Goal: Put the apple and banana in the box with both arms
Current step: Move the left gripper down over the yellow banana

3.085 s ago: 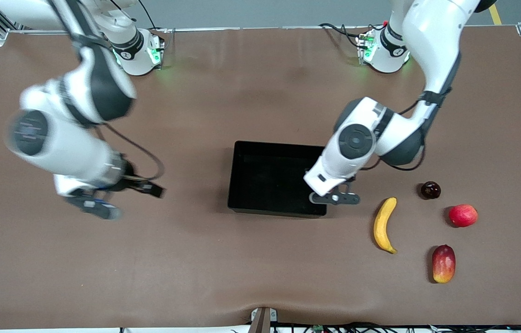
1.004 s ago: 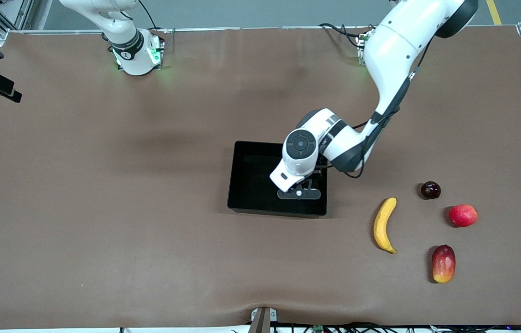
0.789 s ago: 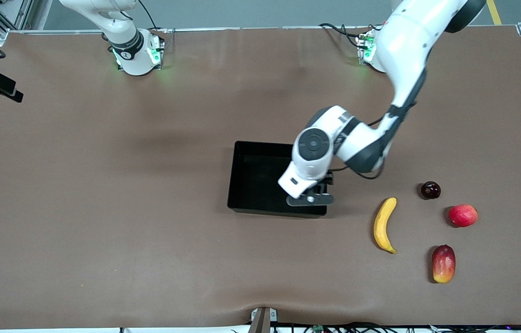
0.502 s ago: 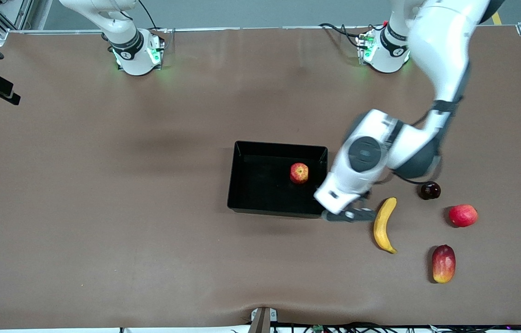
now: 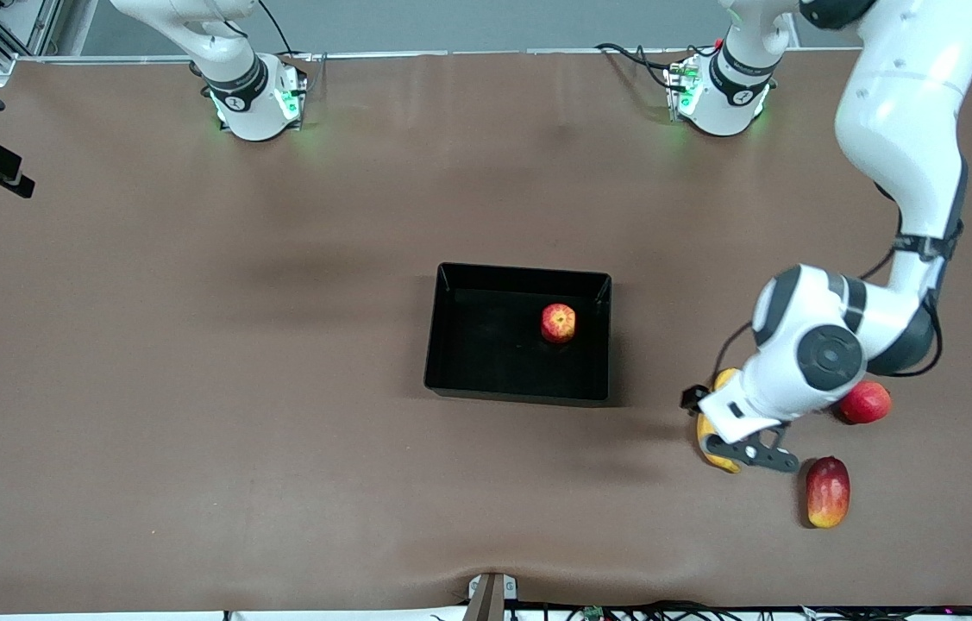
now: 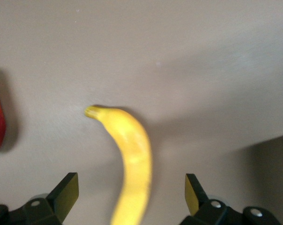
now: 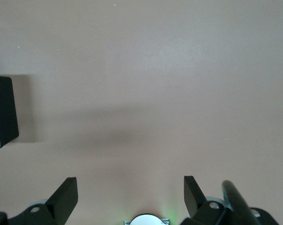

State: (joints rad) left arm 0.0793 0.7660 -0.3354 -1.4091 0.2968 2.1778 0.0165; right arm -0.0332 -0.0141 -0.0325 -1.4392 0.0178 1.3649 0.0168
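Yellow curved banana [image 6: 130, 161] under spread left end effector [image 6: 131, 199], red-yellow apple [image 5: 558, 323] in black box [image 5: 451, 312]

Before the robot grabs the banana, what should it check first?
1. Apple in the box: ok.
2. Banana lying free on the table: ok.
3. Left gripper over the banana, jaws open either side of it: ok.
4. Mango apart from the banana: ok.
5. Left gripper low enough to close: not yet.
6. Right gripper waiting over bare table, jaws open: ok.
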